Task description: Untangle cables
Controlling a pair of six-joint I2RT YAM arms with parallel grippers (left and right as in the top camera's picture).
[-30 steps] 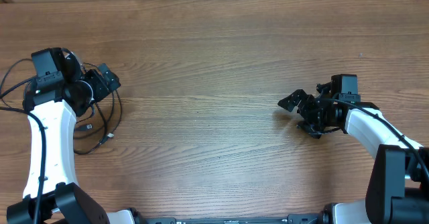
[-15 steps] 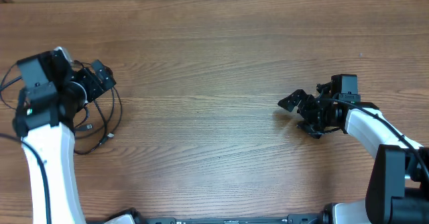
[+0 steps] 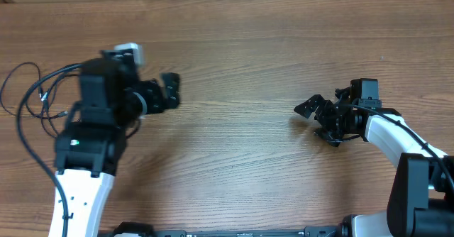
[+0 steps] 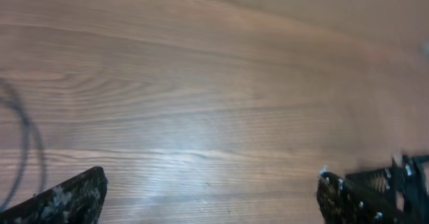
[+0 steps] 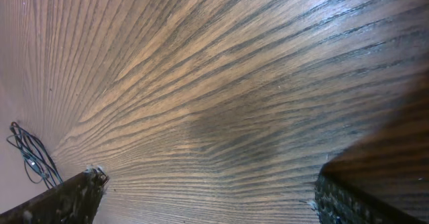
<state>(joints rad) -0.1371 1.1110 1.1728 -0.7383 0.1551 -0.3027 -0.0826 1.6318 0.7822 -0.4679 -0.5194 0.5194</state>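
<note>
cables: loose black loops on the wooden surface, left edge of frame, partly under my left arm | left tool: spread, empty, well apart from them | right tool: spread, empty, right side | handling, I judge: light, limp, slippery; pinch one strand near a plug end, not the bunch

Count, overhead view: one wooden table is carrying everything. Two arms are standing at it, left arm and right arm, each bearing one gripper: left gripper, right gripper. One bunch of cables is lying at the left; its separate cords are not resolving, so that number stays undetermined.
</note>
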